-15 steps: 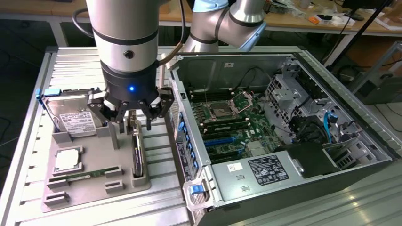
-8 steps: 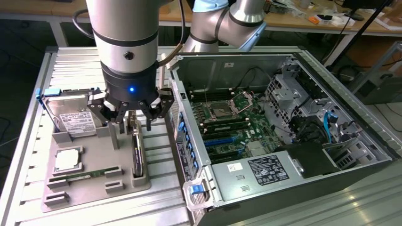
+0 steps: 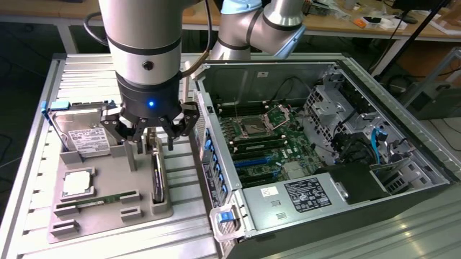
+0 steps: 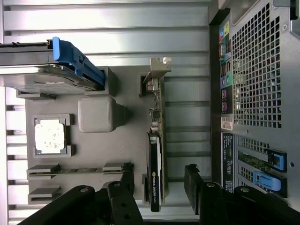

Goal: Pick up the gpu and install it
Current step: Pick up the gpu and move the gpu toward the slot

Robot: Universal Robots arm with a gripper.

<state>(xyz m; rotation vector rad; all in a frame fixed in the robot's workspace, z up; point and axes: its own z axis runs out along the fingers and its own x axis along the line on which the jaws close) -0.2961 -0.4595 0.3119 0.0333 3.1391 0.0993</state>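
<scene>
Black gripper (image 3: pixel 153 143) of the arm, poised over a grey moulded holder tray (image 3: pixel 101 221) on the ribbed metal counter (image 3: pixel 79 70). Its fingers (image 4: pixel 119 197) are spread apart, one on each side of the gpu (image 4: pixel 155 159), with a gap at either face. The gpu is a green circuit board with a black cooler and silver end bracket, standing on edge in its tray slot. The open grey computer case (image 4: pixel 262 61) lies just beside the tray.

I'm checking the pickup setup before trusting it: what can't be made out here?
Exterior view: the gpu's bracket end, hidden behind the open gripper.
Exterior view: one corner of the hard drive, hidden by the arm.
Exterior view: the power supply label's print, too small.
</scene>
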